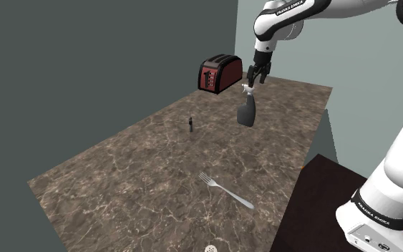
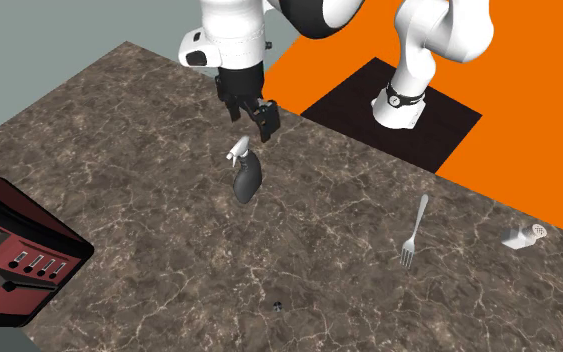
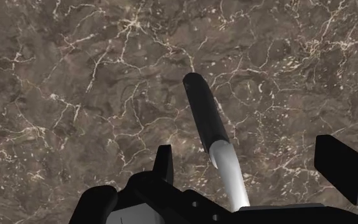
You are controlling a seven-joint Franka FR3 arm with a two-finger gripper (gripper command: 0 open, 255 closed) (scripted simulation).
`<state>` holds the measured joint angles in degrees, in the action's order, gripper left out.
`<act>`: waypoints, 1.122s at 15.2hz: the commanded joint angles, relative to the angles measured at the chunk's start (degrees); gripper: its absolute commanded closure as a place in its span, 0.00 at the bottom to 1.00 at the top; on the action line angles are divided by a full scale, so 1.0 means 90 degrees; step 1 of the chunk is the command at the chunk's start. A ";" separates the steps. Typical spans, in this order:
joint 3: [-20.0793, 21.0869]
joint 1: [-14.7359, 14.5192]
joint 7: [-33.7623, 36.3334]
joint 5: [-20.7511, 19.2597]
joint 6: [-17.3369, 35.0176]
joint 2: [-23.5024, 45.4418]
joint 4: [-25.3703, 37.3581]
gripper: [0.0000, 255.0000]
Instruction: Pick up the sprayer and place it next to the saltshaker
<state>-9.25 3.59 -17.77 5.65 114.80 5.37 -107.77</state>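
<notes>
The sprayer [image 1: 247,113], a dark bottle with a white spray head, stands upright on the brown marbled counter [image 1: 135,172], towards its far side near the toaster. My gripper [image 1: 255,79] hangs open just above the spray head. In the second exterior view the gripper [image 2: 252,118] sits right over the sprayer [image 2: 246,182]. In the wrist view the sprayer [image 3: 206,118] runs between my spread fingers, and neither touches it. The white saltshaker [image 2: 524,236] lies near the counter's edge, well away from the sprayer, and also appears as the saltshaker [image 1: 212,248] at the shoulder view's bottom edge.
A dark red toaster [image 1: 220,73] stands at the counter's far corner. A fork [image 1: 225,190] lies between the sprayer and the saltshaker. A small dark object [image 1: 190,123] stands to the shoulder view's left of the sprayer. My stand [image 1: 336,207] adjoins the counter.
</notes>
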 commanded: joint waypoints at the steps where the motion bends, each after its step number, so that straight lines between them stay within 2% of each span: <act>1: -0.0013 0.0023 -0.0047 0.0031 0.0100 0.0198 0.0100 0.00; 7: 0.0008 0.0012 -0.0086 0.0090 0.0614 0.0389 -0.0226 0.00; 15: 0.0009 0.0012 -0.0086 0.0090 0.0613 0.0389 -0.0226 0.00; 16: 0.0009 0.0012 -0.0086 0.0090 0.0613 0.0389 -0.0226 1.00; 17: 0.0009 0.0012 -0.0086 0.0090 0.0613 0.0389 -0.0226 1.00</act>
<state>-9.17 3.70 -18.54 6.46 120.31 8.87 -109.80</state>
